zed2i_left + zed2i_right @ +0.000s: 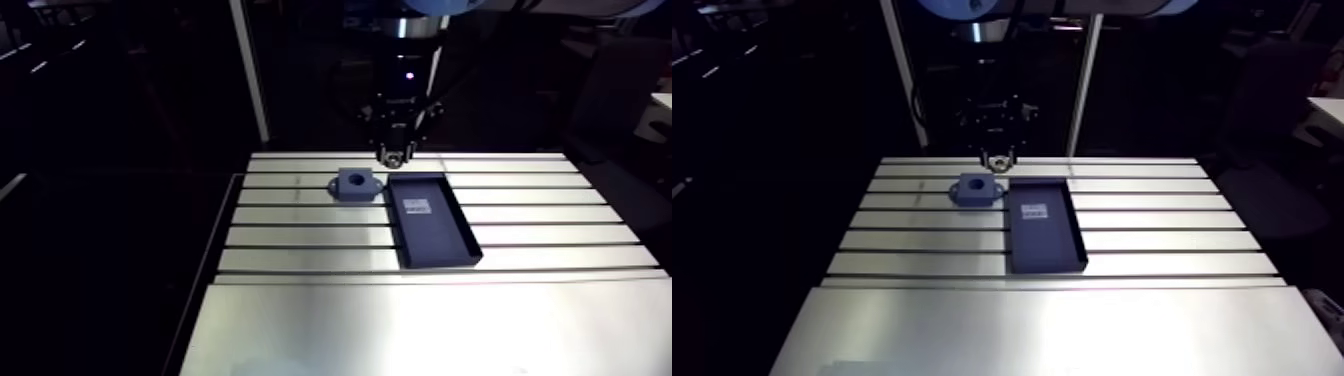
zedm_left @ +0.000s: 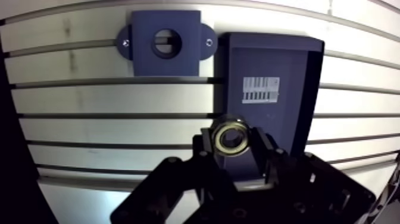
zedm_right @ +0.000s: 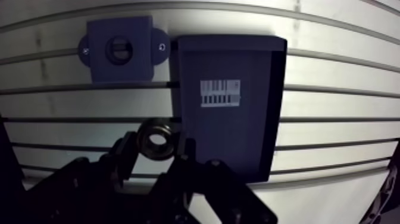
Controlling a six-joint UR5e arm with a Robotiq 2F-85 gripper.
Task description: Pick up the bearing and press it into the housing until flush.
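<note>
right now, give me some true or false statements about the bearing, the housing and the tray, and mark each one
1. The end effector is shut on the bearing. True.
2. The bearing is seated in the housing. False: the housing's bore is empty, and the bearing is held in the end effector, apart from it.
3. A barcode label lies on the floor of the tray. True.
4. The housing stands inside the tray. False: it stands on the slotted table, beside the tray.
5. Two spare bearings lie in the tray. False: only the label shows in it.
</note>
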